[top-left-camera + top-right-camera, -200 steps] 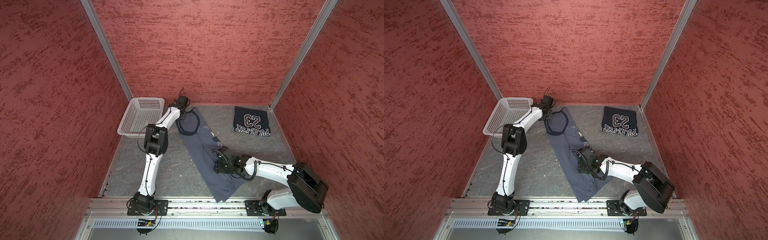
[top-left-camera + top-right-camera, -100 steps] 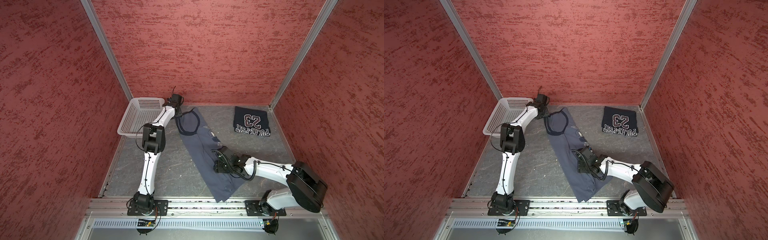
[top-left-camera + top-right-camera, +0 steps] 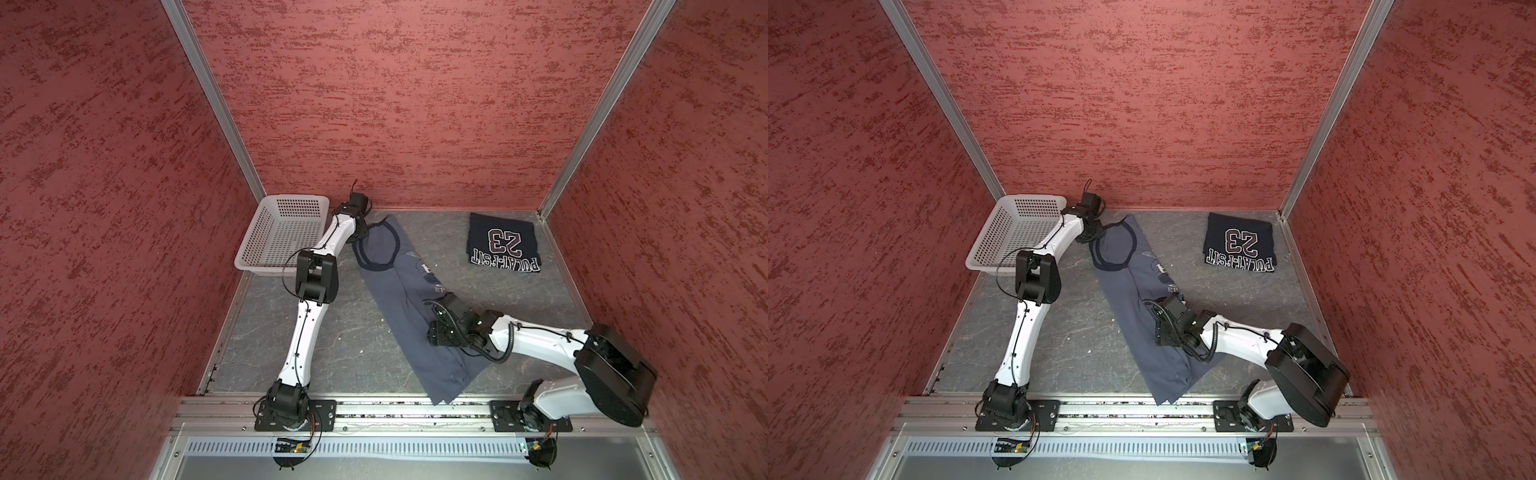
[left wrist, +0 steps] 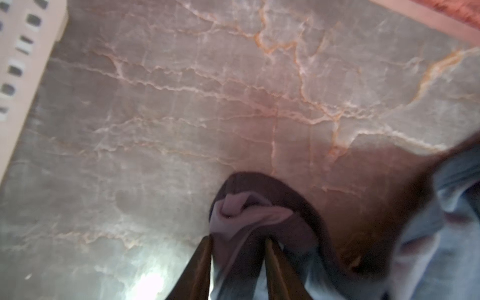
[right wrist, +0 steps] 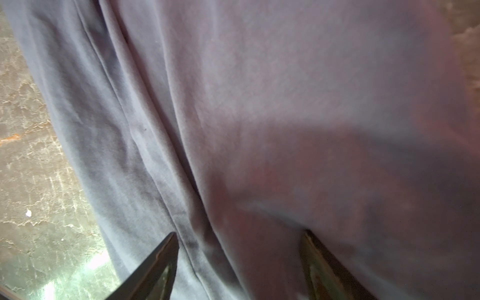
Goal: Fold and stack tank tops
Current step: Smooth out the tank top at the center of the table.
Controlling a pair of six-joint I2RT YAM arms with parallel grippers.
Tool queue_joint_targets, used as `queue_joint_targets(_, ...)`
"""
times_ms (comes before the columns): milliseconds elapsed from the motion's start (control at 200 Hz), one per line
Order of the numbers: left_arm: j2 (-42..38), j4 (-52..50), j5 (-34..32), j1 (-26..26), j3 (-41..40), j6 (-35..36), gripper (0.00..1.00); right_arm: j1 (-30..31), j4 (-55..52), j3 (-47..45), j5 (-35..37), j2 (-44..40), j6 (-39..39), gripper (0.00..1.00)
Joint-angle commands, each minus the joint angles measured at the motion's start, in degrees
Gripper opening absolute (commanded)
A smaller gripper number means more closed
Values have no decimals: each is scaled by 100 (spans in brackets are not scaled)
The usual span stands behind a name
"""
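The slate blue-grey tank top (image 3: 399,299) (image 3: 1133,299) lies lengthwise on the floor, folded narrow, neck end at the back. My left gripper (image 3: 361,232) (image 3: 1096,232) (image 4: 237,240) is at that end, shut on a bunched shoulder strap (image 4: 241,207) that fills the gap between its fingers. My right gripper (image 3: 434,322) (image 3: 1163,324) (image 5: 240,233) sits low over the top's middle, open, jaws wide apart, with the cloth (image 5: 259,104) beneath them. The folded navy tank top (image 3: 503,247) (image 3: 1239,243) with white lettering lies at the back right.
A white perforated basket (image 3: 245,266) (image 3: 976,264) (image 4: 26,52) stands in the back left corner, close beside my left wrist. Red walls enclose the floor on three sides. A metal rail (image 3: 374,409) runs along the front edge.
The left jaws have narrowed onto the strap, and that gripper has shifted slightly toward the basket. The right arm has stayed put.
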Motion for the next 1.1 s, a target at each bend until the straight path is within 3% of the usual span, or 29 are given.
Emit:
queue_joint_targets(0, 296, -569, -250, 53, 252, -119, 36, 113, -184, -323, -294, 16, 245, 75)
queue_joint_targets(306, 494, -568, -467, 313, 463, 16, 38, 601, -178, -602, -530, -27, 807, 75)
queue_joint_targets(496, 381, -233, -201, 318, 612, 322, 42, 778, -201, -456, -588, -203, 774, 77)
queue_joint_targets(601, 78, 0, 67, 151, 616, 581, 52, 777, -415, -224, -441, -415, 688, 79)
queue_joint_targets(721, -549, 12, 176, -106, 437, 679, 75, 746, -987, 60, 79, -732, 634, 82)
queue_joint_targets(811, -1174, 74, 46, -322, -174, 639, 87, 585, -1413, 175, 347, -820, 535, 82)
queue_joint_targets(877, -1669, 103, -66, -471, -768, 492, 91, 469, -1528, 194, 470, -859, 407, 82)
queue_joint_targets(987, -2482, 265, -174, -644, -2147, 108, 92, 218, -1537, 175, 497, -828, 275, 82)
queue_joint_targets(1097, -3404, 940, 176, -855, -3975, -260, 88, -108, -1513, 184, 429, -711, 179, 82)
